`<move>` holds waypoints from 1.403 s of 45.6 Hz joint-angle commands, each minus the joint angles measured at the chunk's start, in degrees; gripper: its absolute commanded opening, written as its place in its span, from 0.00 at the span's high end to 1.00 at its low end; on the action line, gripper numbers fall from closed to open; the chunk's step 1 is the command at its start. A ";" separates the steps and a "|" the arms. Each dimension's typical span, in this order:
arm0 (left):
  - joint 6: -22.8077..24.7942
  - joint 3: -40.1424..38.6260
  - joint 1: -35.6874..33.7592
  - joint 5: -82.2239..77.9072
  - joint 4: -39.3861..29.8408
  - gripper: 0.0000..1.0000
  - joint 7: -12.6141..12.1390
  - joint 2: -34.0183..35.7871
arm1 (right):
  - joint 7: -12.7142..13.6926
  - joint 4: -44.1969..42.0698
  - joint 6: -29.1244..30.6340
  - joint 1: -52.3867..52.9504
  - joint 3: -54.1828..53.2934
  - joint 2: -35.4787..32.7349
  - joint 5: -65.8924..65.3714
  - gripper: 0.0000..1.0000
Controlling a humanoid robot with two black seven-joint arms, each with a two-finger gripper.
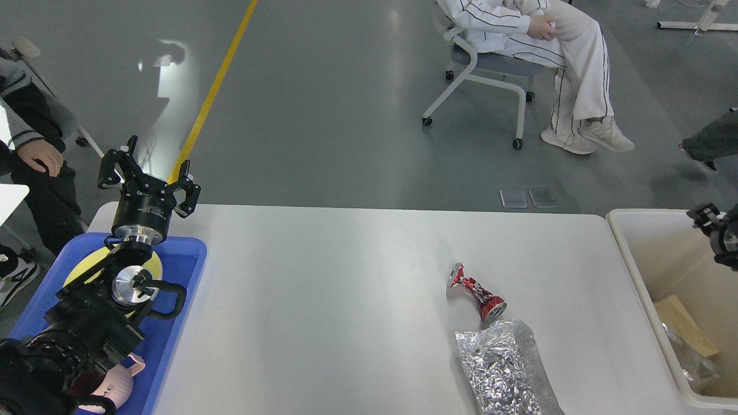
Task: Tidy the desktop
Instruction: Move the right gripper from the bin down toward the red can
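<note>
Looking across the wide white smooth desk (346, 276), I see a crushed red metal can (477, 293) touching a crinkled silver foil bag (504, 372), right of centre. Both look light; I'd pinch the can's narrow waist. Left gripper (149, 173) hovers open, empty; right gripper (712, 227) I cannot tell.

**Desktop layout**

On the desktop (346, 300), right of centre, a crushed can (476, 293) lies just behind a foil bag (504, 369). A tray (181, 271) sits at the left edge, a bin (634, 259) at the right, holding 1 cardboard piece (683, 323).
</note>
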State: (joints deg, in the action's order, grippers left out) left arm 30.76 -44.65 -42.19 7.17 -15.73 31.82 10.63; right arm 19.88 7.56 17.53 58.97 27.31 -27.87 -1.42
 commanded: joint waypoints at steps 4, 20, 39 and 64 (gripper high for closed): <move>0.00 0.00 0.00 -0.05 0.00 0.03 0.00 0.01 | 0.07 19.20 4.88 14.57 5.90 -4.64 -0.96 0.00; 0.00 0.00 0.00 -0.05 0.00 0.03 0.00 0.01 | 0.33 62.30 5.32 45.87 25.42 -6.06 -0.69 0.00; 0.00 -0.09 0.09 -0.05 0.00 0.03 0.00 0.01 | -0.11 73.21 4.53 44.58 28.33 -2.45 0.10 0.00; 0.17 0.00 0.09 -0.05 0.00 0.03 0.00 0.01 | -1.68 69.52 -4.52 28.39 14.53 3.78 -2.79 0.00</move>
State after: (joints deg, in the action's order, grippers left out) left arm 30.77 -44.65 -42.09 7.12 -15.73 31.82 10.64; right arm 19.50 77.12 15.13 86.72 42.08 -27.67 -1.94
